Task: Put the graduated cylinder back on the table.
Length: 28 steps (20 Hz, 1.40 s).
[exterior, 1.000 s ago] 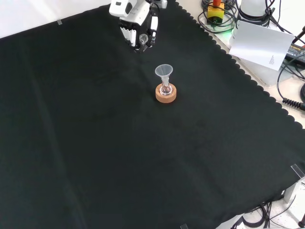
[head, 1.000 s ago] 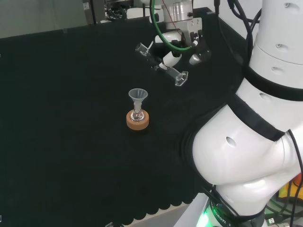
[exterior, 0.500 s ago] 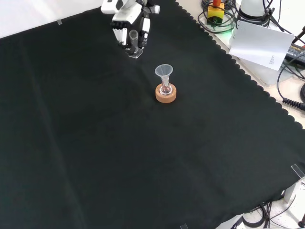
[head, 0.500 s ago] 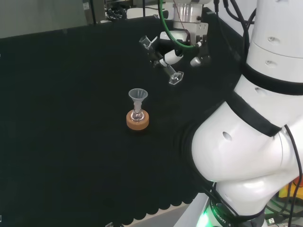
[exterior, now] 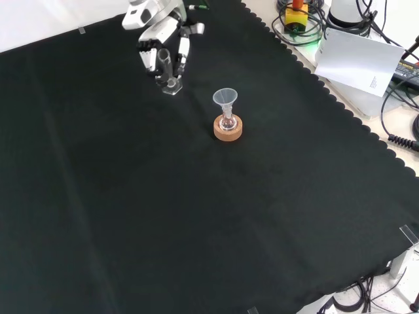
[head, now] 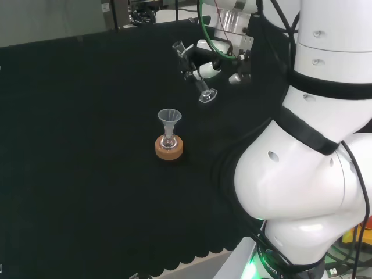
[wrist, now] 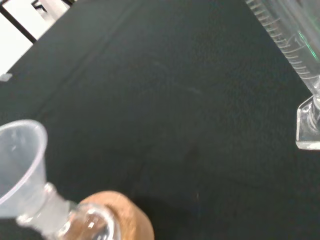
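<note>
Black cloth is covering the table (exterior: 275,216). Above it, the hand (exterior: 160,36) is gripping the tilted graduated cylinder (exterior: 166,70) with curled fingers. Placement is underway; next, levelling its base onto cloth.

Funnel (exterior: 226,99): we saw it upright in a small flask (exterior: 228,122).
Cork ring (exterior: 228,129): it held that flask, well in from the black cloth's (exterior: 196,229) edges.
Paper sheet (exterior: 359,59): it lay beyond the cloth's scalloped edge.

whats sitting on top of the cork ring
A small clear flask sits in the cork ring, with a clear funnel in its neck. Whether the flask holds liquid cannot be told.
</note>
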{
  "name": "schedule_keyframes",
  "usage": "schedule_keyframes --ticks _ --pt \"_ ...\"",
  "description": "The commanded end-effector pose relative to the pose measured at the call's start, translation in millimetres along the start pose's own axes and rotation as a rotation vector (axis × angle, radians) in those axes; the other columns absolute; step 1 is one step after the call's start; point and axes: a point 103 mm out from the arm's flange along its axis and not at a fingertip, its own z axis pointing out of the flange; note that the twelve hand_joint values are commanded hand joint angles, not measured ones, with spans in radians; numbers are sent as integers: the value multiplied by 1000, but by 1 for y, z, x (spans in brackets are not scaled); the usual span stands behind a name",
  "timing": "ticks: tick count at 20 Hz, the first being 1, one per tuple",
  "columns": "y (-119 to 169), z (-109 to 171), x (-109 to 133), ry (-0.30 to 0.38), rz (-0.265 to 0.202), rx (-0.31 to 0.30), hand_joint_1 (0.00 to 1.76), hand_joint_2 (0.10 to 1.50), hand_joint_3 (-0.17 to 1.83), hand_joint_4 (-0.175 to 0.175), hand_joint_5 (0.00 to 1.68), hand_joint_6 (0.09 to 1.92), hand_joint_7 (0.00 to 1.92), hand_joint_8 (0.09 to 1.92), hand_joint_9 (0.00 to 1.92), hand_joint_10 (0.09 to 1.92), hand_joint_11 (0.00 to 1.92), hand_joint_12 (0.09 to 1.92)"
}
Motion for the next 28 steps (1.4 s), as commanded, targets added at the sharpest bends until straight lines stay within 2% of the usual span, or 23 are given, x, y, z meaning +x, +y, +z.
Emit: schedule_keyframes --ticks 1,11,21,28 --pt "38 11 -21 71 -66 -113 1100 1164 -1 -94 904 1140 1212 331 1434 87 1282 714" --pt "66 26 -51 147 -66 -163 1101 1163 -1 -95 905 1138 1202 329 1425 87 1273 716" --pt "68 43 -80 239 -50 -277 1101 1163 -1 -97 905 1138 1165 321 1402 87 1255 717" --pt "72 47 -91 261 -45 -308 1102 1163 -1 -98 906 1136 1142 323 1385 87 1242 721"
